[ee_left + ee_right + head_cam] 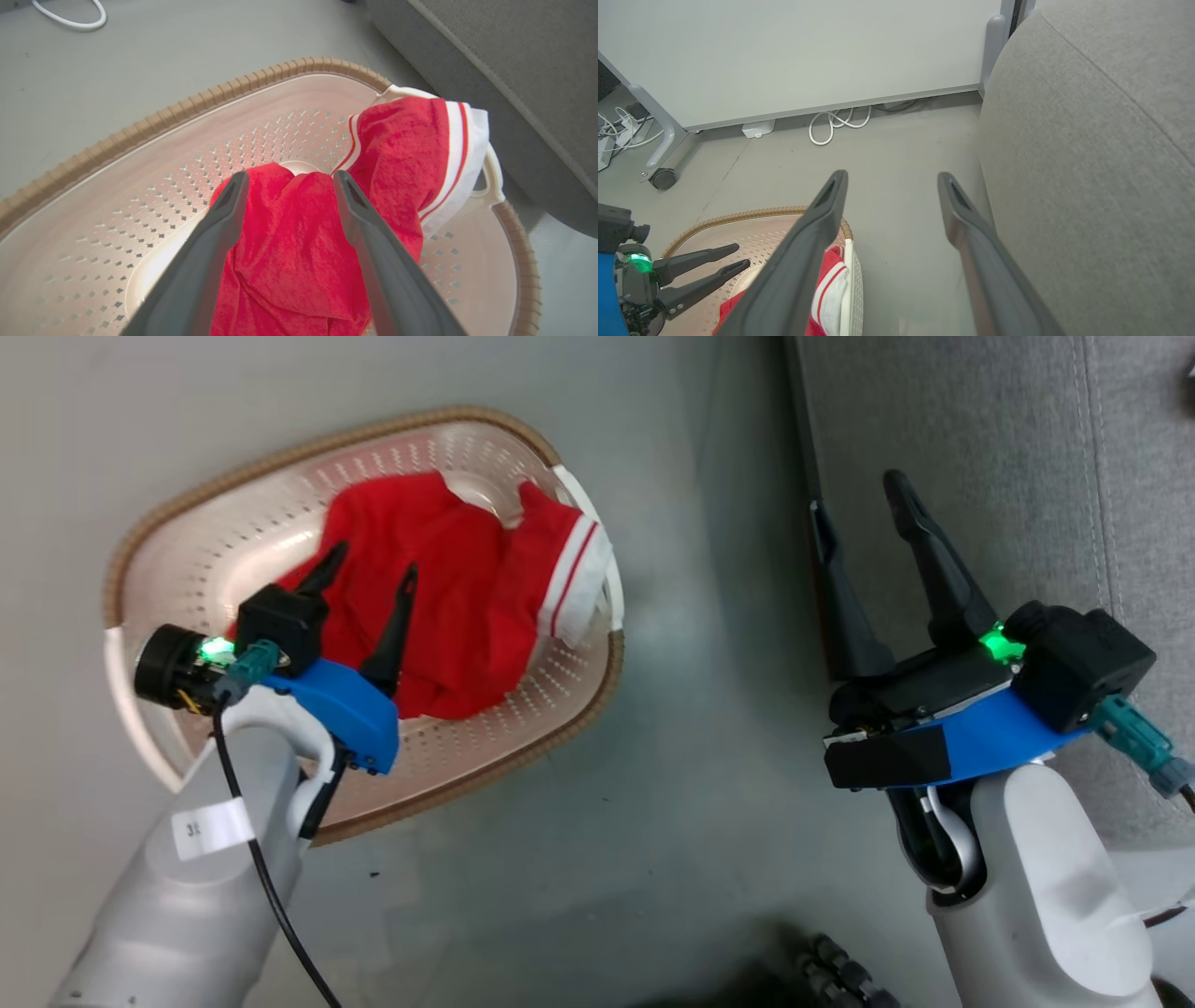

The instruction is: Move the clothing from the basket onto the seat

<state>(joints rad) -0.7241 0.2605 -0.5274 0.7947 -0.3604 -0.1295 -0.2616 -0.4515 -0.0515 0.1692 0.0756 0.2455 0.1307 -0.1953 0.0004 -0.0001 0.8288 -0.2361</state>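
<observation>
L fingers apart over clothing, in basket

Pale grey forearms, blue wrist plates, black camera blocks, green lights, long dark jaws, one black cable.

The grey floor is carrying the oval laundry basket, sitting directly beneath the left gripper, and the sofa seat, standing just beside the right gripper. A looped white cable is lying well ahead of that gripper.
</observation>
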